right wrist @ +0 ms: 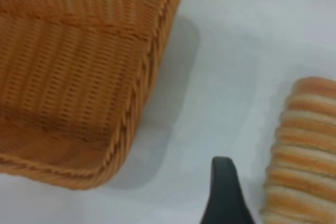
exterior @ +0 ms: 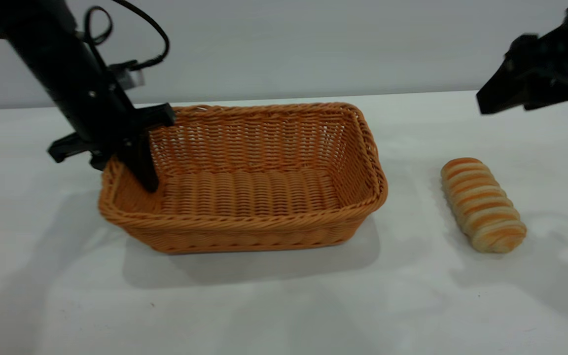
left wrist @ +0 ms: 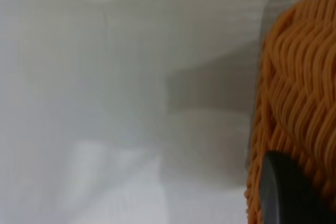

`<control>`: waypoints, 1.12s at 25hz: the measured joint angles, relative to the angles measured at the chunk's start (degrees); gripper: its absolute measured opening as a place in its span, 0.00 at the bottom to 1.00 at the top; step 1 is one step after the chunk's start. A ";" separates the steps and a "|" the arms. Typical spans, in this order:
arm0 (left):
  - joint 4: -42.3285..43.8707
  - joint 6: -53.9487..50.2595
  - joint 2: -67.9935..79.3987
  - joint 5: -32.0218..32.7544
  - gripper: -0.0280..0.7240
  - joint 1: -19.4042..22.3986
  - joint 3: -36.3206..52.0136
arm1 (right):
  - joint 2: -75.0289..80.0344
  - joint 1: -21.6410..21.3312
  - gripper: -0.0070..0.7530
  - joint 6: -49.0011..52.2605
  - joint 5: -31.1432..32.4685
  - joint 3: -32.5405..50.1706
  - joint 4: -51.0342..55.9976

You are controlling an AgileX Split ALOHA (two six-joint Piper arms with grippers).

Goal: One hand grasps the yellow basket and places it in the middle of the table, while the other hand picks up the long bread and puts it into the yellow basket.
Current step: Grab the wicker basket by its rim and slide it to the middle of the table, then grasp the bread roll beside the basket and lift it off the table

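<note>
The yellow basket sits on the white table, a little left of centre. My left gripper straddles the basket's left end wall: one finger reaches down inside, the other is hidden behind the rim. In the left wrist view that finger presses against the wicker. The long bread lies on the table to the basket's right. My right gripper hangs above and behind the bread, empty. In the right wrist view one of its fingers shows beside the bread.
The basket is empty inside. Bare table lies between the basket and the bread and along the front edge. A grey wall closes off the back.
</note>
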 joint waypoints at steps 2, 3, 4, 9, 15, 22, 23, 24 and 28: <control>-0.29 0.24 3.08 1.60 0.18 -0.49 -3.69 | 3.99 0.00 0.77 -0.19 -0.74 -1.81 0.04; -0.54 0.50 4.08 2.25 0.18 -0.95 -5.19 | 6.18 0.00 0.77 -0.19 -1.44 -2.60 0.04; -0.70 0.78 5.03 2.48 0.18 -1.49 -6.26 | 8.08 0.00 0.77 -0.19 -2.10 -3.39 0.10; -1.25 2.23 6.26 3.12 0.21 -3.78 -7.43 | 18.75 -0.11 0.77 -0.23 -3.95 -8.40 0.21; -1.21 3.21 6.14 5.92 0.64 -4.01 -7.45 | 27.44 -0.56 0.77 -0.23 -5.17 -12.66 0.28; 3.20 3.20 -0.85 12.84 0.91 -3.90 -7.83 | 31.47 -0.63 0.36 -0.23 -6.71 -14.87 0.58; 3.91 3.20 -2.91 13.19 0.91 -3.90 -7.83 | 31.53 -0.88 0.23 -0.23 -6.89 -14.87 0.58; 4.55 3.20 -4.70 13.46 0.90 -3.90 -7.83 | 31.53 -1.00 0.14 -0.30 -6.83 -14.87 0.58; 5.58 3.20 -13.66 13.95 0.86 -3.86 -7.83 | 29.95 -2.66 0.07 -0.36 -4.73 -14.76 -0.58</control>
